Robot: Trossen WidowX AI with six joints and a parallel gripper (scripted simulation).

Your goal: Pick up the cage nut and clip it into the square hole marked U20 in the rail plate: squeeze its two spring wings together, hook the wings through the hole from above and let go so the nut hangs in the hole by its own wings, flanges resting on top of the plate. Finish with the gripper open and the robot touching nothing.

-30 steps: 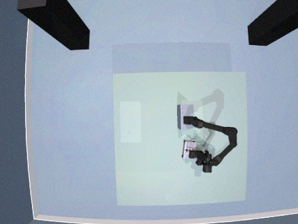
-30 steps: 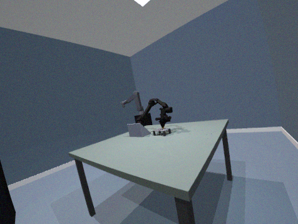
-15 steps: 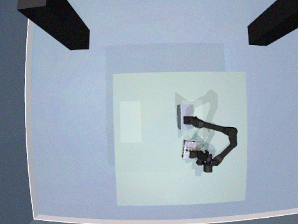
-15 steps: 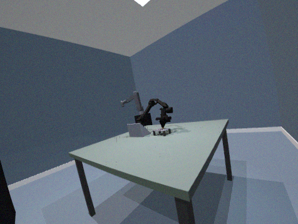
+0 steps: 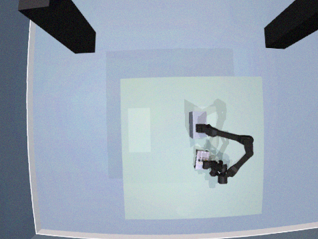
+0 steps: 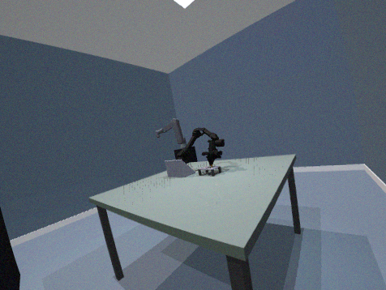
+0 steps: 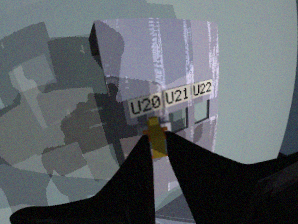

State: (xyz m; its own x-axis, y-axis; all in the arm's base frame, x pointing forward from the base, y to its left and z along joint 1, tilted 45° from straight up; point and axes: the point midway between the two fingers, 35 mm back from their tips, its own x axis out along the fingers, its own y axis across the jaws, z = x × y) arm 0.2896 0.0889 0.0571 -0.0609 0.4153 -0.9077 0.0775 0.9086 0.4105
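Pale green covers the counter, where the light lilac-grey rail plate stands raised on short dark supports. In the wrist view three labels run in a row across it: U20, U21 and U22. Below the latter two, the U21 hole and the U22 hole show as dark-edged squares. The U20 hole is largely hidden behind the cage nut and the fingers.

The cage nut, yellow with small orange parts at its sides, sits just below the U20 label in that view. The gripper has its black fingers clamped on the nut, one on either side. Whether the wings have entered the hole, or the flanges touch the plate, I cannot tell.

From the side, the dark arm arches up and over, with the gripper pointing down at the plate. Near the plate, and apart from it, stands a lilac-grey block with one sloping edge. From above, a paler rectangle shows on the counter, well apart from block and plate. Grey shadows of the arm fall across the counter.
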